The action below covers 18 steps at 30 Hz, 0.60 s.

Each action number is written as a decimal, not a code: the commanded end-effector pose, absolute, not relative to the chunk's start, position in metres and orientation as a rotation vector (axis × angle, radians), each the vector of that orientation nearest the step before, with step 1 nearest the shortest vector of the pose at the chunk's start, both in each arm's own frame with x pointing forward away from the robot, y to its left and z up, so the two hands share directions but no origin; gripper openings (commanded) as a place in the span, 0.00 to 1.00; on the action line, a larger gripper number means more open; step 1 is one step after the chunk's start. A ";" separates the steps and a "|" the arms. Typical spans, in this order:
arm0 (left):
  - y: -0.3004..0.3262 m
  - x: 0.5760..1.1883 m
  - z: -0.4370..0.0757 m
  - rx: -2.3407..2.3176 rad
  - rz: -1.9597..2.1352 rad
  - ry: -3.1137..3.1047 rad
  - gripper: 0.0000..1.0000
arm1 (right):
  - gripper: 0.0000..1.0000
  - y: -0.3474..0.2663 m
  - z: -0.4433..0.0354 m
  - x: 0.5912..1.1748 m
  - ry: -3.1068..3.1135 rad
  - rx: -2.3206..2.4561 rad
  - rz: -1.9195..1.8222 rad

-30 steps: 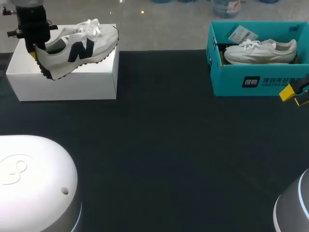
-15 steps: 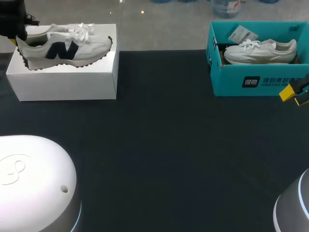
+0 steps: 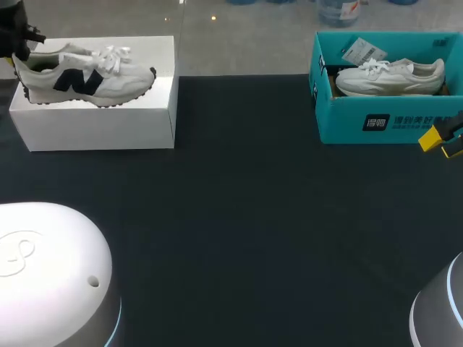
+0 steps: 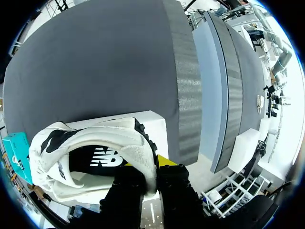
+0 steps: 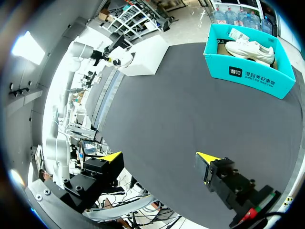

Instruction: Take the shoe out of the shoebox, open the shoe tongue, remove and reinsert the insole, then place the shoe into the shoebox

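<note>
The left fingers were clamped on the heel of the white sneaker, which lay ahead of them over the white shoebox; the right fingers stood apart, with the teal shoebox well ahead

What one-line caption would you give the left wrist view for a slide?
Left claw gripping a white sneaker by its heel at the white shoebox.

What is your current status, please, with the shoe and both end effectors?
Left end effector shut on shoe heel. Shoe over white shoebox. Right end effector open, empty. No obstruction.
</note>
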<state>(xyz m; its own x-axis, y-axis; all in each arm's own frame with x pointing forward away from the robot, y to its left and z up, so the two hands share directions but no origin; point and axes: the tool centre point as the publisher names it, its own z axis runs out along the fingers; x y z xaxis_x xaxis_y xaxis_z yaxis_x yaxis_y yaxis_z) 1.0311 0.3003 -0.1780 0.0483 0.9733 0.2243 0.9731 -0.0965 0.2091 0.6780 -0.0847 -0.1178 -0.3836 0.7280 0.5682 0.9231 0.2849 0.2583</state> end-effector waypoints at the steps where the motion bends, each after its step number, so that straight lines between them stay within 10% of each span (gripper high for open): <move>1: 0.303 1.048 -0.173 2.268 0.455 2.152 0.00 | 1.00 -0.084 -0.118 0.679 -2.220 -1.496 -0.795; 18: 0.296 1.093 -0.185 2.331 0.436 2.127 0.00 | 1.00 -0.084 -0.118 0.679 -2.220 -1.496 -0.795</move>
